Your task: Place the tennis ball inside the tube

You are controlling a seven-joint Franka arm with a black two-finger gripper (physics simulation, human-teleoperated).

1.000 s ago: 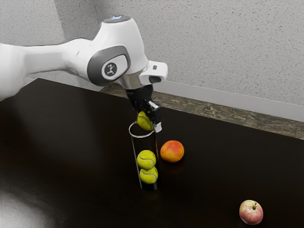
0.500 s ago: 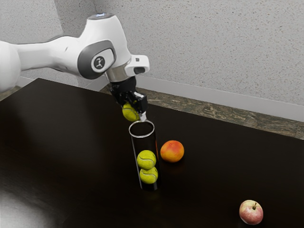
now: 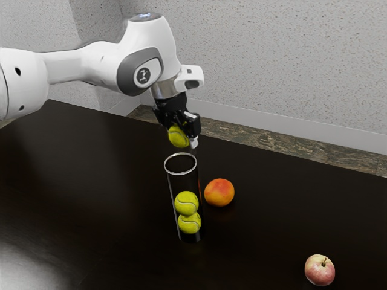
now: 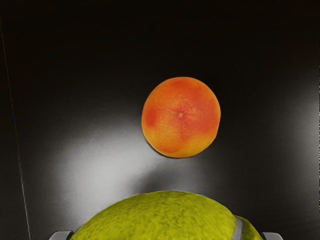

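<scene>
The tennis ball (image 3: 177,138) hangs in my gripper (image 3: 182,136), pinched between both fingers; from the wrist view I can see a fingertip against either side of it. In the exterior view I have it just above the open mouth of the clear tube (image 3: 180,174), apart from the rim. The tube stands upright on the dark table (image 3: 91,199), well in from the far edge, with two more tennis balls (image 3: 186,203) stacked in its lower part. Just beside it, toward the exterior view's right, sits an orange fruit (image 3: 219,192). Well apart from them, nearer the exterior view's lower right corner and far from the table's far edge, I have an apple (image 3: 319,270), stem up. My arm (image 3: 91,63) reaches in from the exterior view's left.
</scene>
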